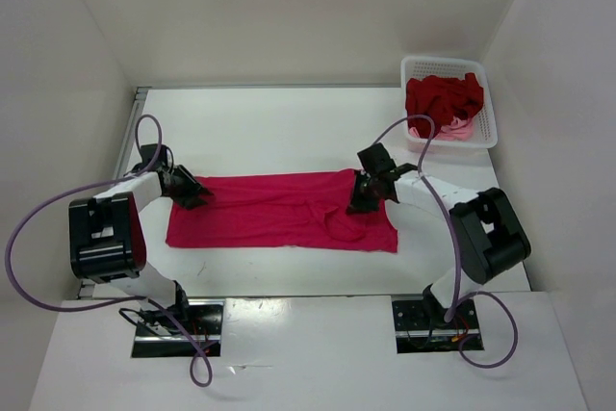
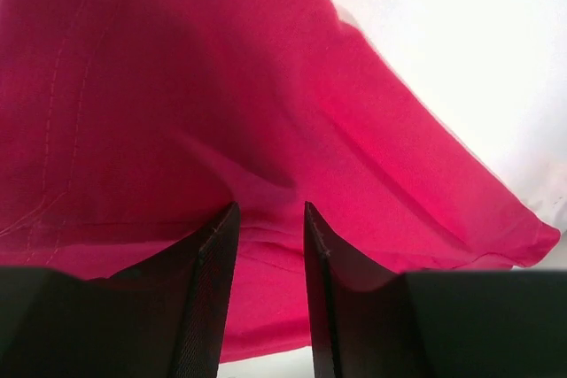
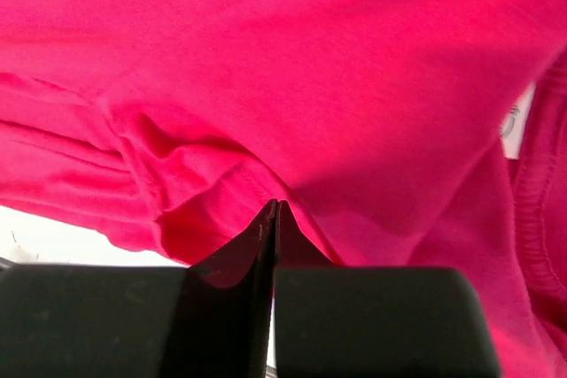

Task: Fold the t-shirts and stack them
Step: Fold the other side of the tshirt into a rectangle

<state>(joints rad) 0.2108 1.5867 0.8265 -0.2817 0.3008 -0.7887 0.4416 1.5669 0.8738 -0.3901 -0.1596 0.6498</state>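
right gripper [image 1: 368, 194] pinching the magenta shirt [image 1: 279, 211]

the shirt is lying spread at mid-frame, its long axis running left to right. the right gripper is sitting on the upper right part, fingers closed tight with cloth bunching at the tips. the left gripper [image 1: 192, 190] is hovering at the upper left corner, fingers parted, cloth just beyond them. the fabric is looking mostly smooth, rippling right of centre.

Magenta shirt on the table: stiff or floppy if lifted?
Likely floppy: the magenta shirt lies flat with wrinkles and bunches at the right fingers. Probably light, thin cloth. Pushed, it would likely crumple rather than slide whole.
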